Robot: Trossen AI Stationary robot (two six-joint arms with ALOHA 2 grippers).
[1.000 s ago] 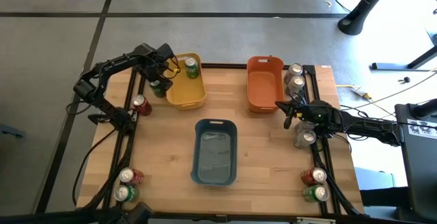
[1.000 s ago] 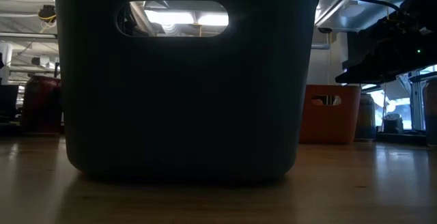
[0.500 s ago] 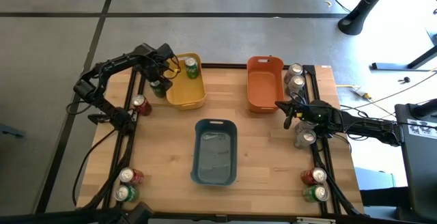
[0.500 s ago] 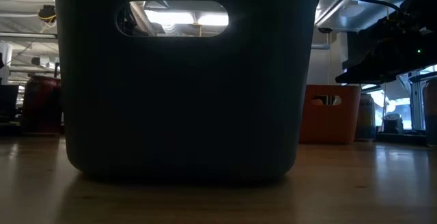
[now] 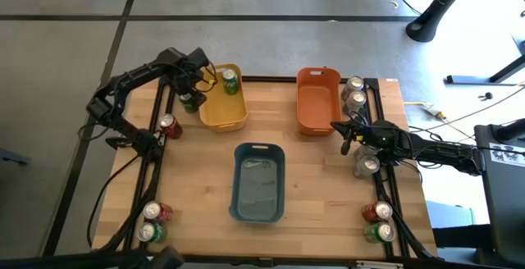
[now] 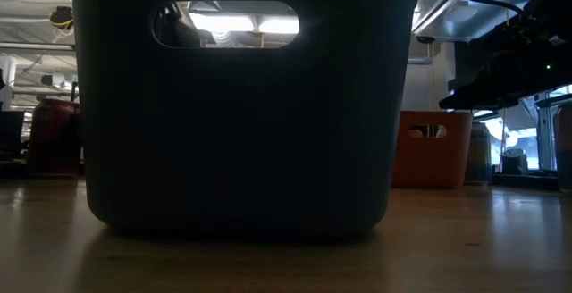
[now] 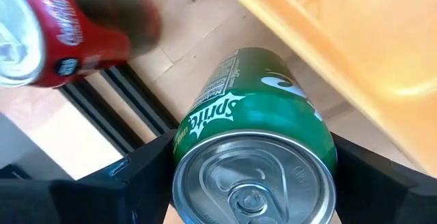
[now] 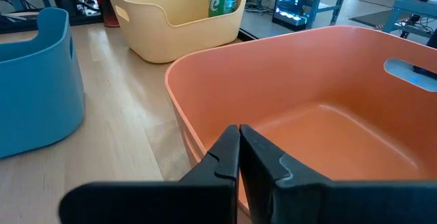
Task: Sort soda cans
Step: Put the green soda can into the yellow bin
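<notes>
The left arm reaches toward the far left corner of the worktop point(image 5: 328, 179), bent at the elbow, its left pincer point(image 5: 192, 98) pointing down with its two dark fingers point(image 7: 140, 176) spread wide and pressed against something round (one finger on each side). The right arm lies low along the right side, stretched inward, and the right pincer point(image 8: 239, 149) has its fingers closed flat against each other, holding nothing.

Closed right end effector point(image 8: 239, 149) faces orange bin point(image 8: 321, 108).
</notes>
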